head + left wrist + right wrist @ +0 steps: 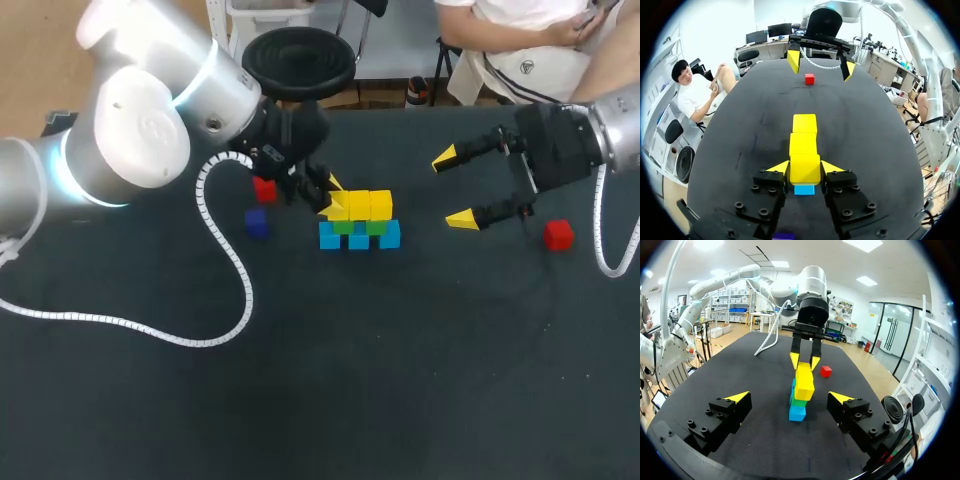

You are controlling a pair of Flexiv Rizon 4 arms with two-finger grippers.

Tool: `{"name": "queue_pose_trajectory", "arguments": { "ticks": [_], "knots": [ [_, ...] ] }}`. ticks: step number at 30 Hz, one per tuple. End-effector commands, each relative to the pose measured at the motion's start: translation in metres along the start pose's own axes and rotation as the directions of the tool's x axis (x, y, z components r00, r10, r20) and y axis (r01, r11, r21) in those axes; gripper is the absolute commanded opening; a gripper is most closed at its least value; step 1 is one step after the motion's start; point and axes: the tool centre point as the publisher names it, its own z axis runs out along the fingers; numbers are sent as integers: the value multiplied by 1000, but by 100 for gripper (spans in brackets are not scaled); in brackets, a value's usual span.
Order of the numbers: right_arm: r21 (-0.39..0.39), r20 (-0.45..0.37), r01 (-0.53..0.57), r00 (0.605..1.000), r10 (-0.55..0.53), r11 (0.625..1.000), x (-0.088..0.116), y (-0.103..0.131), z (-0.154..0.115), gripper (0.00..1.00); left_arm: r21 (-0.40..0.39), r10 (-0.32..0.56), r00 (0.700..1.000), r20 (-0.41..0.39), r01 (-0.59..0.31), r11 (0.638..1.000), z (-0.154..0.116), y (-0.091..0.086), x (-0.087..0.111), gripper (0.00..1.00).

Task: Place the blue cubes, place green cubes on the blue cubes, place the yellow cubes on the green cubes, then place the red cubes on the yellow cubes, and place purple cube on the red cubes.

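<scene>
Clamping the end yellow cube (804,167) of the row stacked over green cubes (345,227) and blue cubes (329,238) is the left claw (805,170); the right claw (453,188) hangs spread open near a red cube (558,235)

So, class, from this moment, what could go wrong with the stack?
1. The left gripper holds the end yellow cube atop the green cubes; a crooked release could drag it off or topple its neighbours.
2. A red cube sits close beside that gripper; withdrawing might knock it away.
</scene>
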Motion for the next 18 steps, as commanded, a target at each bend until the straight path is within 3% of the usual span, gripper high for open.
{"name": "queue_pose_trajectory", "arguments": {
  "ticks": [1,2,3,8,18],
  "knots": [
    [1,1,1,1000,-1,1000,0,0,0,100,-5,5,1000,-25,-5,1000,0,0,-2,31],
    [1,1,1,1000,-1,1000,0,0,0,100,-11,8,999,-34,-8,1000,0,0,-3,45],
    [1,1,1,1000,-1,1000,0,0,0,100,-12,8,999,-37,-9,1000,0,-1,-4,96],
    [1,1,1,1000,-1,1000,0,0,0,100,-15,25,999,-44,-25,1000,-3,-2,-9,100],
    [1,1,1,1000,-1,1000,0,0,0,100,-38,-79,997,-23,78,996,-13,5,-6,100]
  ]
}}
